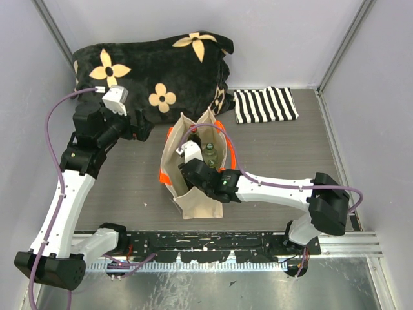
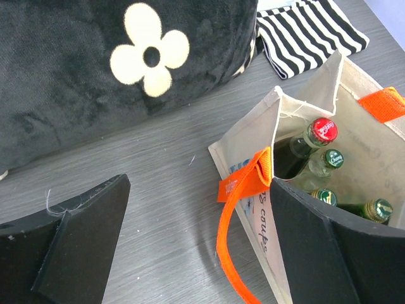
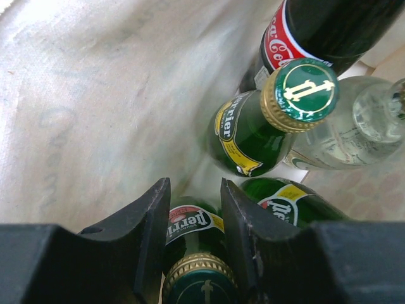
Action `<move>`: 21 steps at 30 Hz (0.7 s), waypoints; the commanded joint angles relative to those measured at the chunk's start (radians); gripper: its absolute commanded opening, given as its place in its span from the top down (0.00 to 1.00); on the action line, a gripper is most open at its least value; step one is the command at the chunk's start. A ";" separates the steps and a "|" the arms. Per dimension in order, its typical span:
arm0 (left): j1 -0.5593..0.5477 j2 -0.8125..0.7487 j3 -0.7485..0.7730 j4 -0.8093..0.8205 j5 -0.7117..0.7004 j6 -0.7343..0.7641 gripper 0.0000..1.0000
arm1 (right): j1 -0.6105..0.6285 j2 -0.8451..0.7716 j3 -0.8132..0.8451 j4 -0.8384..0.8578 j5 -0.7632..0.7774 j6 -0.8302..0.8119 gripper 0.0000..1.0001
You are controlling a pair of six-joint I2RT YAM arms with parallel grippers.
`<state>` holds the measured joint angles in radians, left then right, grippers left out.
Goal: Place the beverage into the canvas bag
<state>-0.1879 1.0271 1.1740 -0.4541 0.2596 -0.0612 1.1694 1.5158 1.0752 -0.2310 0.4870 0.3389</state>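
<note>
Grey surface (image 1: 277, 155) carries the canvas bag (image 1: 197, 203), upright before a black flowered cushion (image 1: 148, 64). Inside it, the right hand (image 3: 195, 193) clasps a green bottle (image 3: 193, 225) by its neck among other bottles (image 3: 247, 133); the left hand (image 2: 199, 183) hovers alongside, spread wide.

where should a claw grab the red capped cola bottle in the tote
Take the cola bottle by its neck, just under the cap, coming straight down through the open top. It stands cap up inside the canvas bag, whose cloth walls cover its body from the sides, and other bottles crowd close beside it.
</note>
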 commanded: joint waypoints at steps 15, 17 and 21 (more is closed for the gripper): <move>0.002 -0.058 -0.028 -0.002 0.029 0.006 0.01 | -0.014 0.066 -0.009 0.099 -0.015 0.025 0.96; 0.003 -0.060 -0.031 -0.001 0.032 0.006 0.01 | -0.014 0.065 -0.005 0.090 -0.013 0.027 0.86; 0.003 -0.062 -0.031 0.003 0.035 0.006 0.01 | -0.014 0.058 -0.003 0.079 -0.001 0.031 0.54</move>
<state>-0.1879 0.9825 1.1553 -0.4583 0.2771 -0.0597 1.1580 1.5581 1.0725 -0.1608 0.4698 0.3401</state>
